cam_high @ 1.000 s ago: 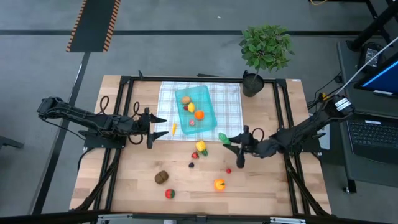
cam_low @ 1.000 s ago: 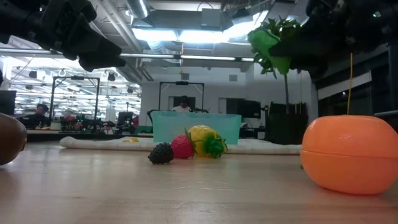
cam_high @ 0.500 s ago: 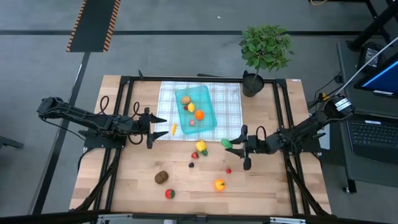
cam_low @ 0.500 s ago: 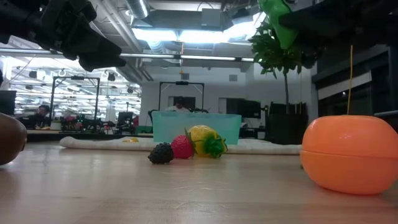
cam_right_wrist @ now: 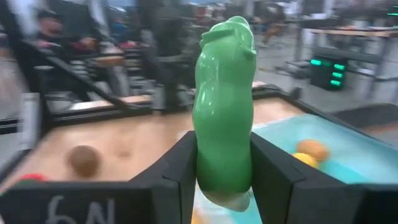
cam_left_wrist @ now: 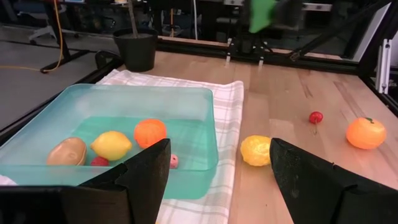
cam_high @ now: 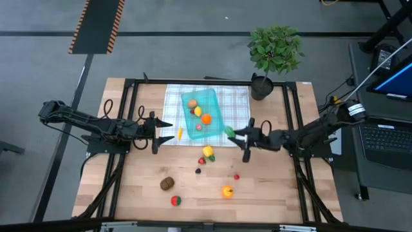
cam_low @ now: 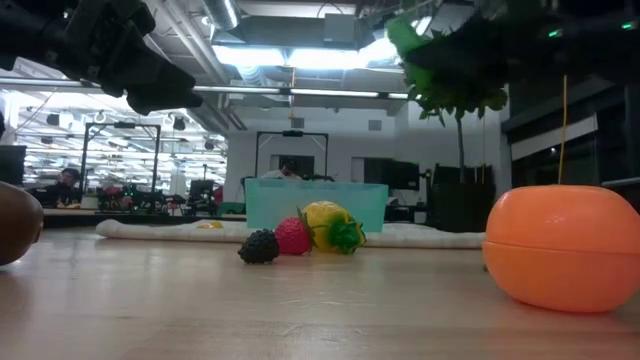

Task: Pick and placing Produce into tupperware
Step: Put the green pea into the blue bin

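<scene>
Swung up from below, the right gripper (cam_high: 235,135) now hangs at the 4 o'clock corner of the tupperware (cam_high: 204,111), clamped on the green cucumber (cam_right_wrist: 224,149).

On the checked cloth (cam_high: 238,109), the tupperware holds a potato (cam_left_wrist: 66,151), lemon (cam_left_wrist: 111,145), orange (cam_left_wrist: 150,132) and red berries. At its 9 o'clock the left gripper (cam_high: 163,131) waits, fingers apart. Loose produce lies toward 6 o'clock: kiwi (cam_high: 167,183), another orange (cam_high: 226,191), a yellow fruit (cam_high: 208,152), a blackberry (cam_low: 259,246).
</scene>
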Motion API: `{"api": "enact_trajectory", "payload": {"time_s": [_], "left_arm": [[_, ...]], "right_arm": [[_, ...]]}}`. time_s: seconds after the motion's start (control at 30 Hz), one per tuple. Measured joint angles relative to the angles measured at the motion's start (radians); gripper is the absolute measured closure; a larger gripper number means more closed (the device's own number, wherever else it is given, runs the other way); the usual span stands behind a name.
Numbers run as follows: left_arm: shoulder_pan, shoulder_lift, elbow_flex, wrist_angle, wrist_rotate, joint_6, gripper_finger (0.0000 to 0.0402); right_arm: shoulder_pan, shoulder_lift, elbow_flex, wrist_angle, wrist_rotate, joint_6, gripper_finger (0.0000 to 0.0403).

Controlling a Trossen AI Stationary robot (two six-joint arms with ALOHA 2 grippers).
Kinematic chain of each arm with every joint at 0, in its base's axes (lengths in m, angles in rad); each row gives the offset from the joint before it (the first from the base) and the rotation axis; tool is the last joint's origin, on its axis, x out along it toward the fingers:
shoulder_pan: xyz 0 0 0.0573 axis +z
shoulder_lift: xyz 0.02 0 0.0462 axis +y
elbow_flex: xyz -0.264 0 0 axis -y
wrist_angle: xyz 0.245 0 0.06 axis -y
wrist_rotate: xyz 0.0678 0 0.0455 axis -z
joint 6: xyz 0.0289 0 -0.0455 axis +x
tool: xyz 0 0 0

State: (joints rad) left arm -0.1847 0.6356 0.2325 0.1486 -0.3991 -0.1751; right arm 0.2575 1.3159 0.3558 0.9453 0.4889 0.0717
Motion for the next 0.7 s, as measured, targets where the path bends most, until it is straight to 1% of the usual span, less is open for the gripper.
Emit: {"api": "enact_trajectory", "payload": {"time_s": [0.17,0.27,0.37,0.47,0.7], "left_arm": [[0.000,0.000,0.000,0.000,0.000,0.009,0.0136],[0.000,0.000,0.000,0.000,0.000,0.009,0.0136],[0.000,0.000,0.000,0.001,0.000,0.009,0.0136],[0.000,0.000,0.000,0.001,0.000,0.009,0.0136],[0.000,0.000,0.000,0.001,0.000,0.009,0.0136]], "right_arm": [[-0.098,0.014,0.038,-0.060,0.002,0.002,0.0281],[-0.154,0.041,0.054,-0.061,-0.049,0.003,0.0281],[-0.217,0.076,0.072,-0.061,-0.111,0.026,0.0282],[-0.284,0.125,0.107,-0.060,-0.201,0.047,0.0281],[-0.426,0.266,0.237,-0.061,-0.370,0.065,0.0279]]}}
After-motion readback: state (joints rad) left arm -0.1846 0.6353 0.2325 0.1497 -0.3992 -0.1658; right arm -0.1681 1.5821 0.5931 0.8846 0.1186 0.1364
